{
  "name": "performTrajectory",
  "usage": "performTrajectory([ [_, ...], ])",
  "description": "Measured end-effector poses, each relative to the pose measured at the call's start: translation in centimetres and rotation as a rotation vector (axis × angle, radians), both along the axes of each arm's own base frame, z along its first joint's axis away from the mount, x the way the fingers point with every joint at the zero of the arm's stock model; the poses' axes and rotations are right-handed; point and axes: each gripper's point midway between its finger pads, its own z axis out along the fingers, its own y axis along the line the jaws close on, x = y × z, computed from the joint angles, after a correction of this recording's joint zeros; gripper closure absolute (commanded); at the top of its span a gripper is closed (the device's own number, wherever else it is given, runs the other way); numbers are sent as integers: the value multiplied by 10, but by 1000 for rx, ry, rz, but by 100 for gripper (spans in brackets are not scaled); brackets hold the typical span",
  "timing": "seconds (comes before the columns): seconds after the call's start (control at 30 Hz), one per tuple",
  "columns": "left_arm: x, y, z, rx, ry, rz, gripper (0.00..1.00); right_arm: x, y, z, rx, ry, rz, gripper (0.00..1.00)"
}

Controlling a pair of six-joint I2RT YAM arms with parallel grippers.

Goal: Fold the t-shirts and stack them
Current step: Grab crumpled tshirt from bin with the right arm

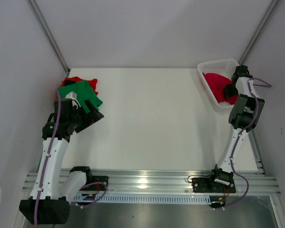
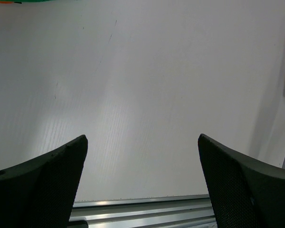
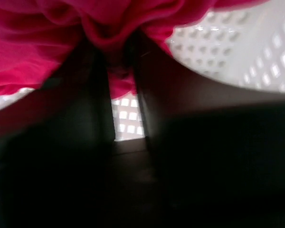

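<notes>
A crimson t-shirt [image 1: 214, 81] lies bunched in the white mesh basket [image 1: 218, 62] at the back right. My right gripper [image 1: 228, 90] reaches down into that basket. In the right wrist view its dark fingers [image 3: 80, 142] stand close together, with a fold of the crimson t-shirt [image 3: 38, 47] pinched between the tips of the right gripper [image 3: 118, 71]. At the back left a folded green t-shirt [image 1: 80, 92] tops a pile, with a red t-shirt [image 1: 76, 80] showing under it. My left gripper [image 1: 91, 115] hovers at the pile's near edge, open. Only bare table shows between the tips of the left gripper [image 2: 142, 137].
The basket's mesh wall [image 3: 237, 47] curves close around the right gripper. An aluminium rail [image 1: 147, 178] runs along the table's near edge, also visible as the rail [image 2: 142, 209] under the left gripper. Grey walls close in both sides of the white table [image 1: 152, 118].
</notes>
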Motion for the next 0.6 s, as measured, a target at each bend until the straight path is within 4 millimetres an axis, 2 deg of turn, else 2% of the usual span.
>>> performTrajectory([
  [0.07, -1, 0, 2, 0, -2, 0, 0, 3, 2, 0, -4, -8, 25, 100],
  [0.3, -4, 0, 2, 0, 2, 0, 0, 14, 8, -1, -60, -53, 125, 100],
  [0.4, -5, 0, 2, -1, -11, 0, 0, 14, 15, 6, -112, -96, 196, 100],
  [0.53, -9, -3, -11, -13, 8, -8, 1, 3, 50, 20, -174, -138, 364, 100],
  [0.6, -11, -5, -20, -25, 26, -18, 0, 4, 70, 34, -219, -176, 454, 100],
])
